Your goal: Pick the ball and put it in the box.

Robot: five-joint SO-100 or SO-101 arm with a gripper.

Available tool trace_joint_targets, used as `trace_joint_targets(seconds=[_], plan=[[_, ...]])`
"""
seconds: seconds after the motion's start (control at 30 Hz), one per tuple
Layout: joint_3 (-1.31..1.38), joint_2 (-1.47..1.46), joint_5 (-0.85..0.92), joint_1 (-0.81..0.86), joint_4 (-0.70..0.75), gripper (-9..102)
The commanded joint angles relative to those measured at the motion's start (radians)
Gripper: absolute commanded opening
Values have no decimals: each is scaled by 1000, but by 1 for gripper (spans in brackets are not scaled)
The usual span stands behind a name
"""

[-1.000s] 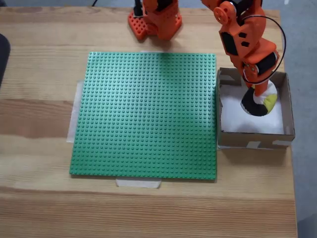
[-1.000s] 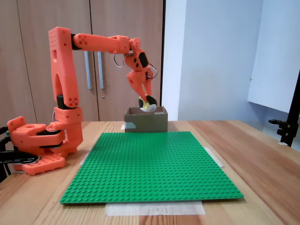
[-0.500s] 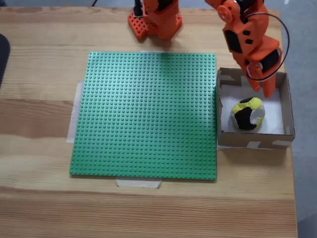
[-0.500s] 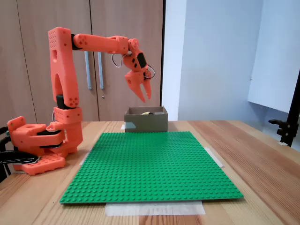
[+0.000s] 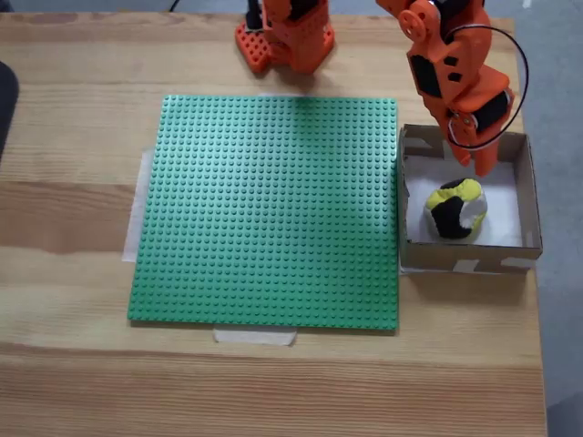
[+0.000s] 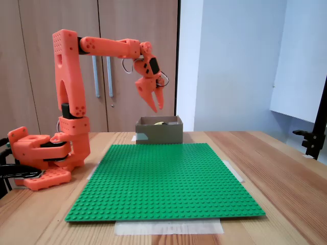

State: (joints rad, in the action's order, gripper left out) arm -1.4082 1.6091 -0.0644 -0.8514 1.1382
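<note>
The gripper (image 6: pixel 156 103) is hanging released above the box (image 5: pixel 529 196), ball (image 5: pixel 455 208) sitting just below its fingertips, and any careless retreat risks clipping the cardboard wall.

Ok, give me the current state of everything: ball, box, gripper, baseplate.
Ball: lying loose on the box floor, not gripped.
Box: upright, open-topped, beside the baseplate's edge.
Gripper: open, empty, above the box.
Green baseplate: flat on the table, taped at its edges, nothing on it.
</note>
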Motion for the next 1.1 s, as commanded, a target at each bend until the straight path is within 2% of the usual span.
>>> trace_joint_targets(seconds=[0.0,0.33,0.83,1.07], plan=[[26,114,-5,18,5,8],[-75,262,6,55,-32,-1],[-258,509,91,190,-141,-1],[-350,601,121,305,-183,-1]])
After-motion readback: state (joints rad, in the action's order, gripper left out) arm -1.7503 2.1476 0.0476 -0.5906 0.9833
